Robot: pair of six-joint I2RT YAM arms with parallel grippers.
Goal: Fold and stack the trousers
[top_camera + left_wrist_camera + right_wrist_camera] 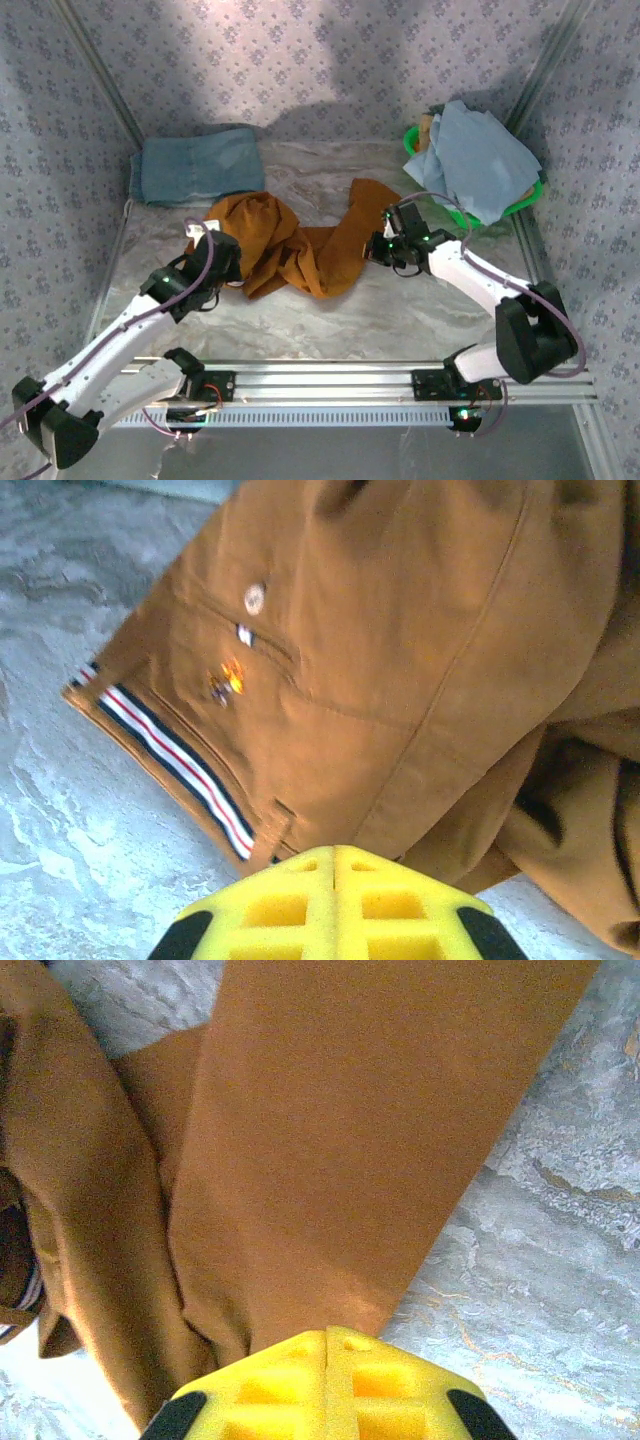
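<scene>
From above, the trousers lie crumpled in the middle of the table. A folded denim pair sits at the table's far left corner and a pale blue garment fills a green basket at its far right edge. The left gripper hovers above the cloth's left end and the right gripper above its right end. In the left wrist view, the yellow pads are pressed together, empty above the waistband beside the striped lining and a pale button. In the right wrist view, the pads are likewise closed, empty above a flat trouser leg on the table.
</scene>
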